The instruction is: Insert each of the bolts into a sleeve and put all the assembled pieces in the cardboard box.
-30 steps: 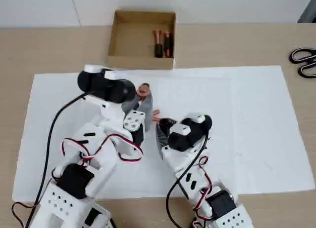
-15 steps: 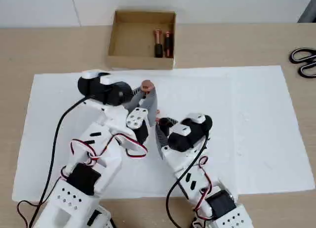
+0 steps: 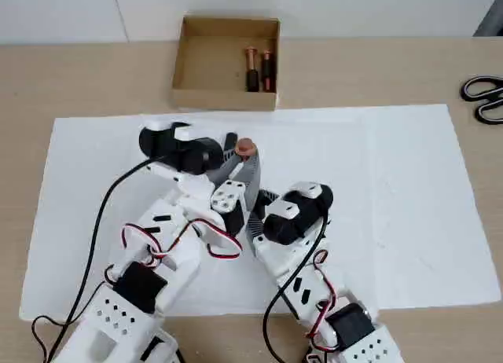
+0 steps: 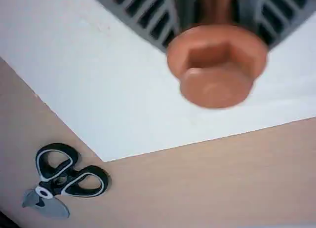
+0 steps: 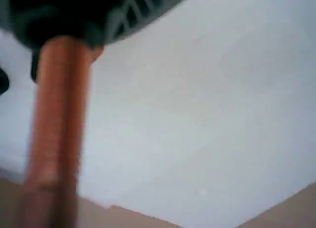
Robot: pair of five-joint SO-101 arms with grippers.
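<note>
**Bolt pinched in the left gripper, above the white sheet**

Closed on the bolt (image 3: 245, 148): the left gripper (image 3: 240, 165), its grey ribbed fingers (image 4: 143, 16) pressed to either side of the shaft just behind the head, with the head poking out past the tips. Held off the white sheet (image 3: 409, 190), near of the cardboard box (image 3: 182, 64) and apart from it. Head toward the far side, shaft slanting down and nearward to the right gripper (image 3: 255, 214), just beside. Right gripper's grip: cannot tell.

From the left wrist: the head end-on, hexagonal on a round flange. Beyond the sheet's edge, scissors (image 4: 64, 176) on the bare table (image 4: 222, 178).

From the right wrist: the shaft instead, long and threaded, running out of a blurred black shape (image 5: 49, 16) close to the camera. Sleeve or gripper part, cannot tell.

From the high view: both arms meeting over the middle of the sheet. Also two assembled pieces (image 3: 259, 68) lying side by side in the right half of the box, copper ends far, black ends near.

Bolt copper-coloured all over, head and thread alike.
</note>
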